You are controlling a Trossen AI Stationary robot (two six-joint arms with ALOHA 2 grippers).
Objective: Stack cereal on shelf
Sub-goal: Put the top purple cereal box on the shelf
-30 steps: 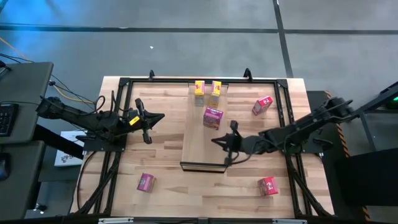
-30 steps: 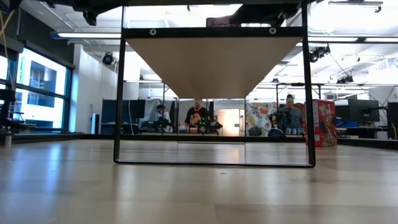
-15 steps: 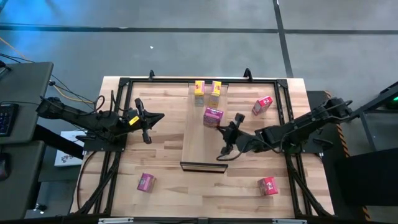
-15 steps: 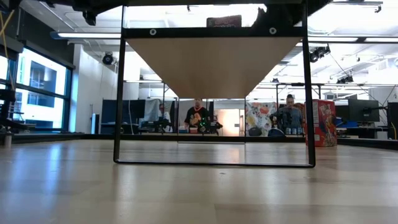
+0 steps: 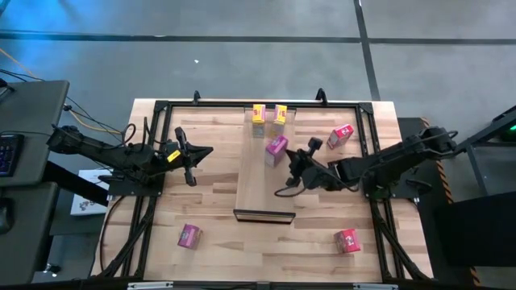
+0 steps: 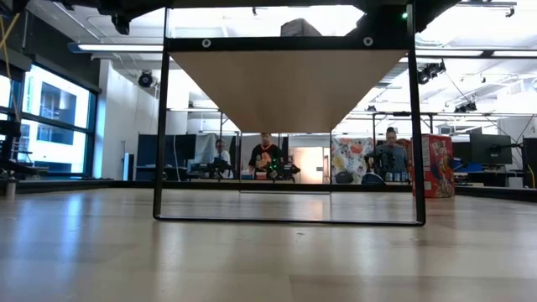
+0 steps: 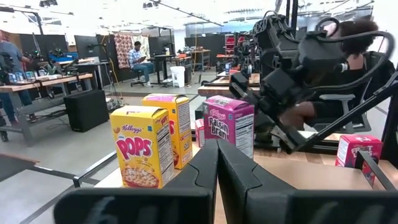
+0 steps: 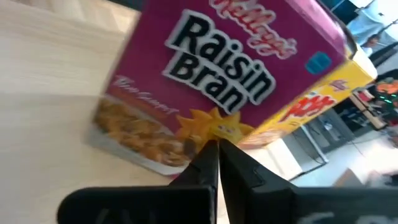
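The shelf [image 5: 262, 193] is a pale board lying in the middle of the table. Two yellow cereal boxes [image 5: 258, 113] [image 5: 280, 113] stand at its far end. A pink-magenta box [image 5: 276, 150] stands on the board just nearer, and it fills the right wrist view [image 8: 230, 74]. My right gripper [image 5: 289, 160] is shut, with its tips against that box. My left gripper [image 5: 208, 151] is shut and hangs over the table left of the shelf. From there it looks across at the yellow boxes [image 7: 142, 146] and the magenta one [image 7: 231, 127]. My right gripper pushes the pink-magenta box with its shut fingertips [image 8: 214, 152]. They meet the printed front face near its lower edge [image 8: 205, 132]. The fingers come roughly level from the table's right and near side. The box stands with its base on the shelf, turned askew.
One red box [image 5: 340, 135] lies on the table right of the shelf and another [image 5: 347, 240] lies near the right front corner. A second pink box [image 5: 189, 235] sits at the left front. A black metal frame [image 5: 161, 109] rims the table. People sit in the room beyond.
My right gripper has travelled from beside the shelf's near end toward the far edge, up to the pink-magenta box, and has turned toward it. The box has swivelled a little on the shelf and stands at a different angle than before.
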